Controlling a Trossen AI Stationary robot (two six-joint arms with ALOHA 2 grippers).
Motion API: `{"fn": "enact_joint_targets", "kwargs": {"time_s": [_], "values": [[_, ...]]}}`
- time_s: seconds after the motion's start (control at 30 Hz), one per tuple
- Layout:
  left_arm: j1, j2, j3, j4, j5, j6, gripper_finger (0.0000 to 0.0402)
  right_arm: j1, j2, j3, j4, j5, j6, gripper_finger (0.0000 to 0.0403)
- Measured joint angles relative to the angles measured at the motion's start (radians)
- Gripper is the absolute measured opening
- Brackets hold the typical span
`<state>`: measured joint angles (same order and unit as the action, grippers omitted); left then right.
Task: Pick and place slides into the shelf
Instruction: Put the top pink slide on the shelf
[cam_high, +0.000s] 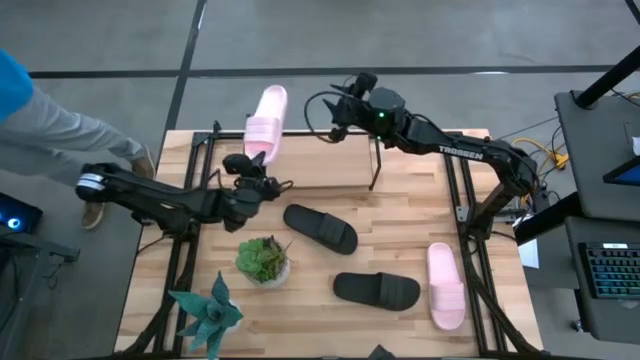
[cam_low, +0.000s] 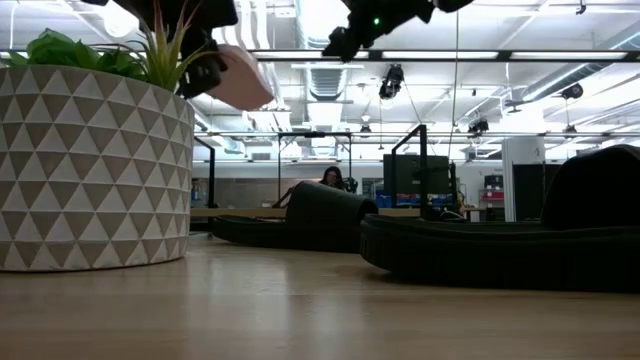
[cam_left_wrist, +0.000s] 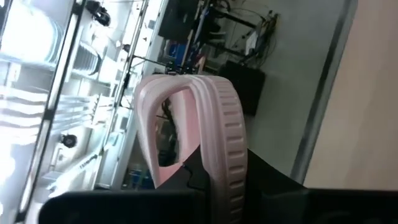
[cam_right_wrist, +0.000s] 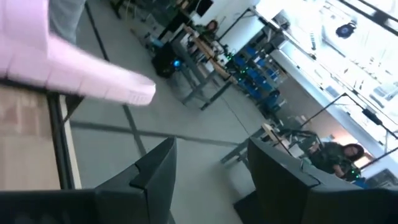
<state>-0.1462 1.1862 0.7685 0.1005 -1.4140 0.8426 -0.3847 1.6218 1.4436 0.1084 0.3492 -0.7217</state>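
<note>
Table: pale wood planks (cam_high: 400, 250), with grey concrete floor on all sides and black frame bars along both side edges.
Room: the low view looks level across the wood into a bright workshop with ceiling lights, monitors and a seated person far back.
Far edge: the shelf (cam_high: 215, 140) shows as a plain wood board with thin black wire at its ends.
Held slide: a pink slide (cam_high: 266, 122) hangs above the far edge, partly past the table over the floor, long axis running away from the near edge, its free end pointing outward.
Left gripper: (cam_high: 262, 165) clamped on the pink slide's near end; the left wrist view shows the strap (cam_left_wrist: 211, 124) arching just ahead of the fingers.
Right gripper: (cam_high: 335, 108) raised over the far edge, just right of the held slide, fingers (cam_right_wrist: 155, 168) spread with nothing between them.
Open wood: the far right part lies bare.
Black slides: one (cam_high: 320, 228) lies diagonally mid-table, another (cam_high: 377, 290) lies crosswise nearer the front.
Second pink slide: (cam_high: 446, 285) near the right edge, lengthwise front to back.
Plants: a patterned pot (cam_high: 264, 260) and a spiky plant (cam_high: 207, 315) stand front left.
</note>
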Motion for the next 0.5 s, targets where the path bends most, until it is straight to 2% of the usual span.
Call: {"fn": "enact_joint_targets", "kwargs": {"time_s": [0.5], "values": [[-0.005, 0.205, 0.018, -0.007, 0.013, -0.322, 0.0013, 0.0, -0.071, 0.001, -0.035, -0.013, 0.094, 0.0187]]}}
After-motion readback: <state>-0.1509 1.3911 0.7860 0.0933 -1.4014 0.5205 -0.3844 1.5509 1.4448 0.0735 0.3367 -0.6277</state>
